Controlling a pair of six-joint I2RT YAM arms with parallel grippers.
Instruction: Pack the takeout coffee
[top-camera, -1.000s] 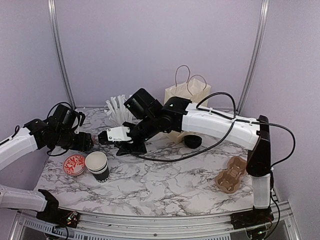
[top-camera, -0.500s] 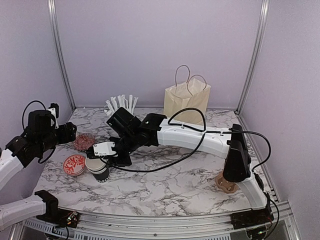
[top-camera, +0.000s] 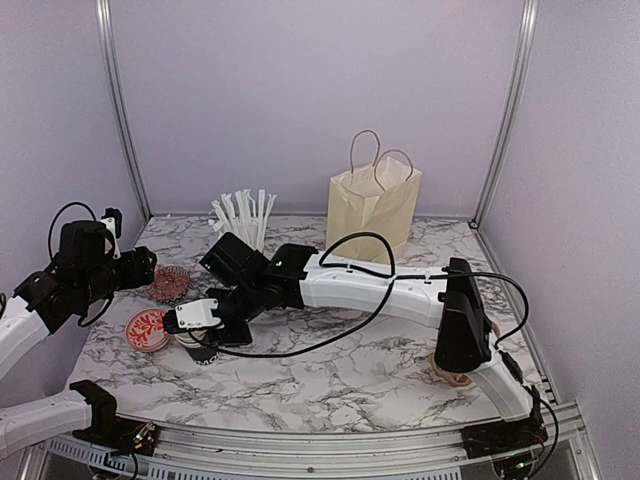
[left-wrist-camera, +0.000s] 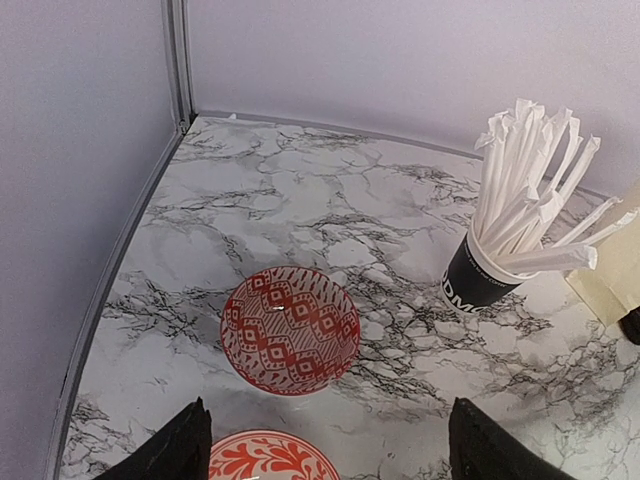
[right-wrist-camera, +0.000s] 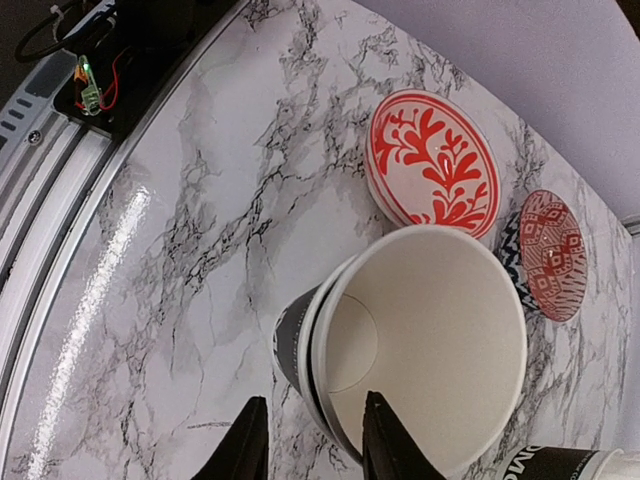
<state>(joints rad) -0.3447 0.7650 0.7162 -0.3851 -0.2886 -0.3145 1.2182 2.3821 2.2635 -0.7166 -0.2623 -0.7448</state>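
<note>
1. The takeout coffee (right-wrist-camera: 420, 340) stood upright on the marble tabletop (right-wrist-camera: 180, 260), left of centre and just beside the red-and-white plate (right-wrist-camera: 432, 160). It had no lid, was empty, and looked like several cups nested together.
2. The left gripper (left-wrist-camera: 328, 430) hung released and grasped nothing, fingers wide apart above the red patterned bowl (left-wrist-camera: 290, 328). It seemed unlikely to cause trouble where it was.
3. The right gripper (right-wrist-camera: 315, 410) was parted and straddled the cup's near wall, one finger outside and one inside the mouth. A sliver of marble showed beside the outer finger, so it was not yet pinching.
4. Likely failures:
   - A hard squeeze could buckle the thin paper wall.
   - A one-sided pinch could lift only the inner cup, or tip the stack against the plate.
   - Carrying it right, the long outstretched arm could sweep the straw cup (top-camera: 243, 215) before reaching the paper bag (top-camera: 372, 205).
5. Materials, left to right:
   - The bowl and plate were glossy, hard and round.
   - The cup was matte paper, tapered, with a rolled white rim.
   - The straws were thin, white and wrapped, fanned loosely.
   - The bag was cream, creased and upright, with thin looped handles.
</note>
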